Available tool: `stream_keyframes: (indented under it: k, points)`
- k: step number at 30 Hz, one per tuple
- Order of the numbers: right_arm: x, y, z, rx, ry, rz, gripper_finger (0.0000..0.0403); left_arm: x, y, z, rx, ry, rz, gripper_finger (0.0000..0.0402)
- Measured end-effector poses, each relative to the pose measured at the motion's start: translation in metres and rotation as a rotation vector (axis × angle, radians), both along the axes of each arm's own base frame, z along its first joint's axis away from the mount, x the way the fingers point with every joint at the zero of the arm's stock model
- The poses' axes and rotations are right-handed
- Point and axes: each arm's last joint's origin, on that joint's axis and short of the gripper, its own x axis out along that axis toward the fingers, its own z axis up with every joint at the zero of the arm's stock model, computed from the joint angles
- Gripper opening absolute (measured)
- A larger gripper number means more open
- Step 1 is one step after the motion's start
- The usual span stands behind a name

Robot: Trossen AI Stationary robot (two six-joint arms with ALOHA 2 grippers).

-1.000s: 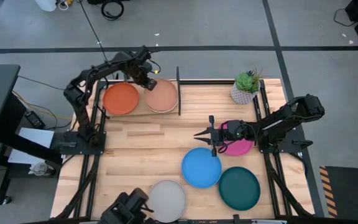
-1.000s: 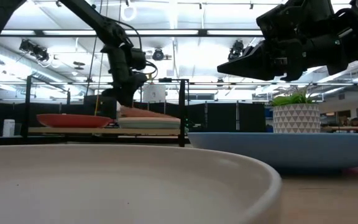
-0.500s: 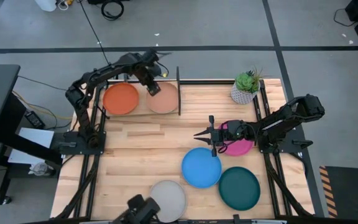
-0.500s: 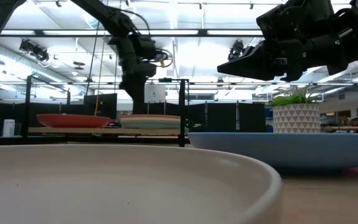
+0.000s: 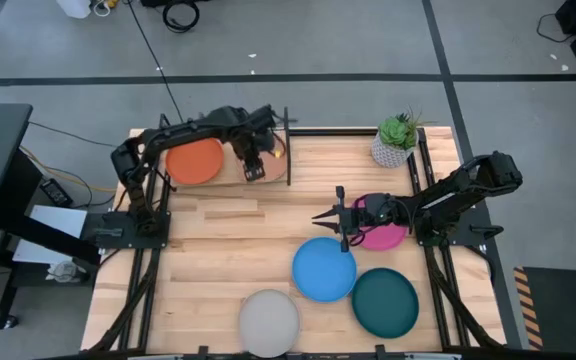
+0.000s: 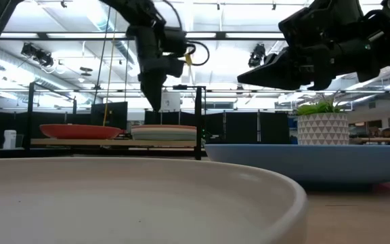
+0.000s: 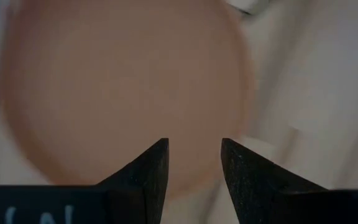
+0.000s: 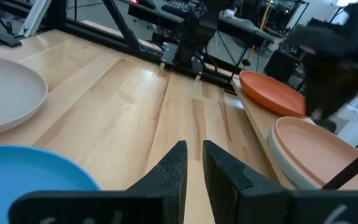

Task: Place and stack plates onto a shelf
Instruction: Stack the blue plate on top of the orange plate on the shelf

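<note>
Left pincer (image 5: pixel 255 170) above pale peach plate (image 5: pixel 269 165).

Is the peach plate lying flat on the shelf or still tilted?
Flat: the peach plate lies level on its stack on the shelf, left pincer open above it.

potted plant (image 5: pixel 395 140) | white patterned pot | table's far right corner
</note>
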Motion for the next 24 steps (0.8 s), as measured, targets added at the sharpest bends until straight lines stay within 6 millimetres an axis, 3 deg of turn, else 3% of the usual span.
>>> stream_keyframes:
  k: [12, 21, 24]
  points:
    - [-0.001, 0.0, -0.004, 0.051, 0.039, -0.08, 0.0058, 0.021, -0.102, -0.002, -0.076, 0.153, -0.18, 0.0153]
    - [-0.004, 0.009, -0.01, 0.066, 0.095, -0.149, 0.0058, 0.043, -0.184, 0.0, -0.016, 0.014, -0.465, 0.0153]
    - [-0.005, 0.011, -0.01, 0.068, 0.088, -0.187, 0.0058, 0.048, -0.209, -0.007, 0.007, -0.072, -0.55, 0.0153]
